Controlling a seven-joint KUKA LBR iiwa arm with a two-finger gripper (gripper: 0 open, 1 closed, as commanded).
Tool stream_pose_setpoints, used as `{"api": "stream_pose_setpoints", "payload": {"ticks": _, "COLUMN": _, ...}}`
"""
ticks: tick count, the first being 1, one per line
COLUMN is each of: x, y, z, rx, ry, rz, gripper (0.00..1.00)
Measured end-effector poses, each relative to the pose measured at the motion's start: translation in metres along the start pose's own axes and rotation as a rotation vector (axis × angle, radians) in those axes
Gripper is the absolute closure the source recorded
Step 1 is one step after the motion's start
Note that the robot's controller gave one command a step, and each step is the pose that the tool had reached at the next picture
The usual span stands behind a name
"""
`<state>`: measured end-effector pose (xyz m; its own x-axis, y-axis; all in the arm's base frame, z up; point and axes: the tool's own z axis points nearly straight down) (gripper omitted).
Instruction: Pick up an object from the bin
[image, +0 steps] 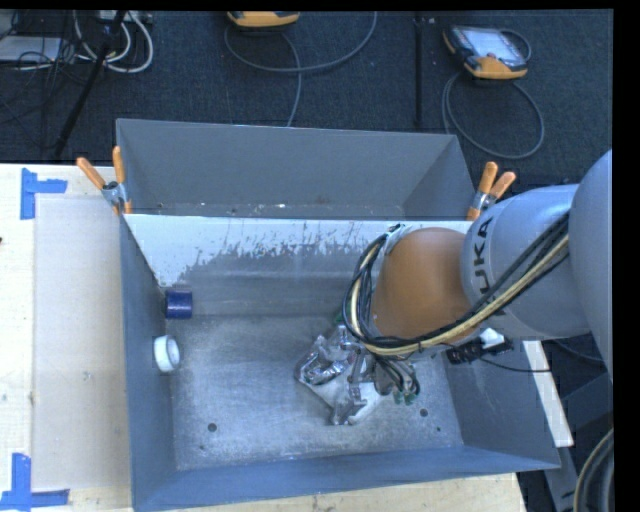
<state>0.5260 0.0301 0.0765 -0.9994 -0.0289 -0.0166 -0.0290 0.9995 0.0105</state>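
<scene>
My gripper (341, 388) is down low over the bin floor, a little right of the middle, its metal body showing under the orange wrist cover. A silvery, shiny mass sits right at it, and I cannot tell whether that is part of the gripper or a loose thing. A small blue cylinder (180, 304) lies far to the left against the bin's left wall. Just in front of it is a small white roll (166, 352), also by the left wall. Both are well apart from the gripper.
The arm comes in from the right, and its orange cover and cables hide the floor at the bin's right side. Bare grey floor stretches between the gripper and the two things on the left.
</scene>
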Motion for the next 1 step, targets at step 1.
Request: {"api": "stream_pose_setpoints", "payload": {"ticks": 1, "x": -0.0261, "y": -0.0173, "z": -0.1298, "rx": 0.011, "ry": 0.009, "rz": -0.014, "gripper": 1.0}}
